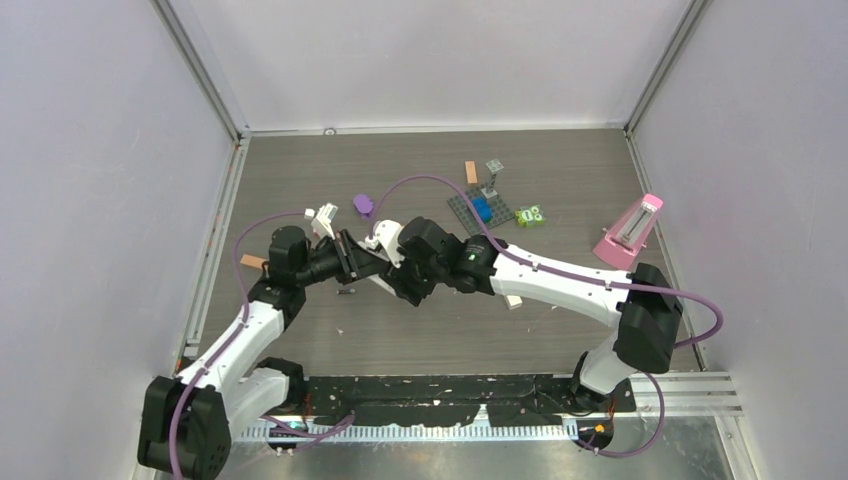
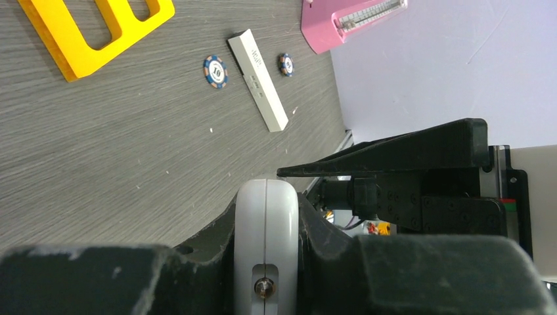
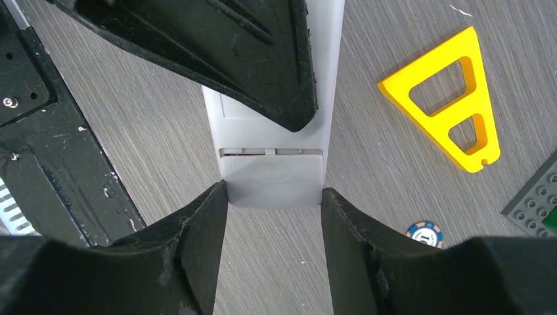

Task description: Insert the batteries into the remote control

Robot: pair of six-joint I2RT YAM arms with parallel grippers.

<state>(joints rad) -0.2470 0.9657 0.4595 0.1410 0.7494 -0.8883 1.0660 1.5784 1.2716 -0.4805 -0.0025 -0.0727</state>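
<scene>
Remote control (image 3: 272,177), white, mid-table (image 1: 420,330), caught between both arms. At left: left gripper (image 1: 347,258), jaws pinched tight on the handset's sides, holding it edge-on. At centre: battery cover seam across the handset's back. At right: right gripper (image 3: 272,193), partly spread, fingers (image 3: 197,223) pressed against both edges of the rounded end. Farther right on the wood: yellow triangle stencil (image 3: 465,46), blue poker chip (image 3: 425,233), pink metronome (image 1: 630,232) near the wall.

Pink metronome (image 1: 630,232), yellow triangle stencil (image 3: 458,115) (two cutouts), poker chip (image 3: 425,233).
</scene>
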